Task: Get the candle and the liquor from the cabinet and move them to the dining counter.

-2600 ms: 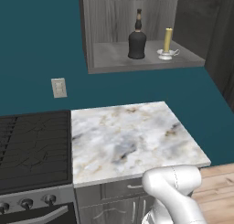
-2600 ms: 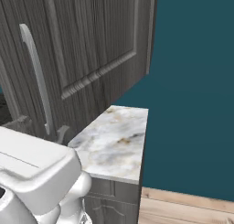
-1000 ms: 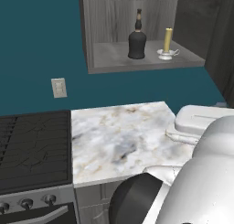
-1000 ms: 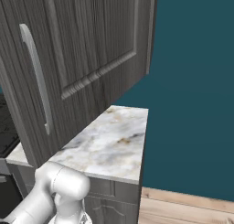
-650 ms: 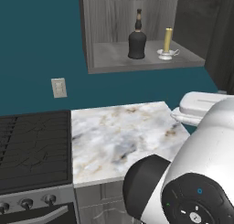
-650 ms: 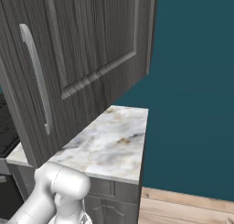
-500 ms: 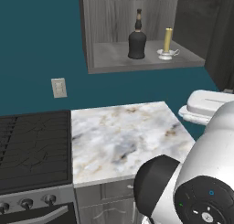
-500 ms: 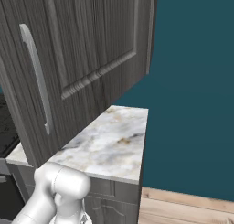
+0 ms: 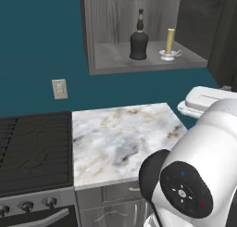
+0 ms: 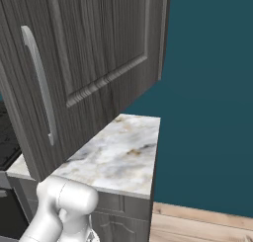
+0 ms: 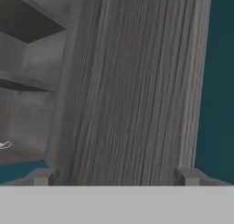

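In the hand view the pincer (image 11: 116, 177) shows 2 grey fingertips (image 11: 42, 176) at the lower edge, set wide apart with nothing between them. Directly ahead of the tips is the wood-grain panel of the cabinet door (image 11: 137, 81), seen close up; the open cabinet interior lies to its left and a teal wall strip to its right. In the left base view the cabinet (image 9: 111, 59) stands open on the teal wall (image 9: 37, 45). The liquor (image 9: 138, 40) stands upright on the cabinet shelf, left of centre. The candle (image 9: 169, 46) stands upright in its white holder just to the right of the liquor, near it but not touching. Below the cabinet is a small marble worktop (image 9: 120, 138), with a black stove (image 9: 32, 147) touching its left side and a wall socket (image 9: 59, 89) above the stove. In the right base view the door (image 10: 94, 53) hangs swung out over the worktop, with its vertical silver bar handle (image 10: 39, 83) facing the camera.
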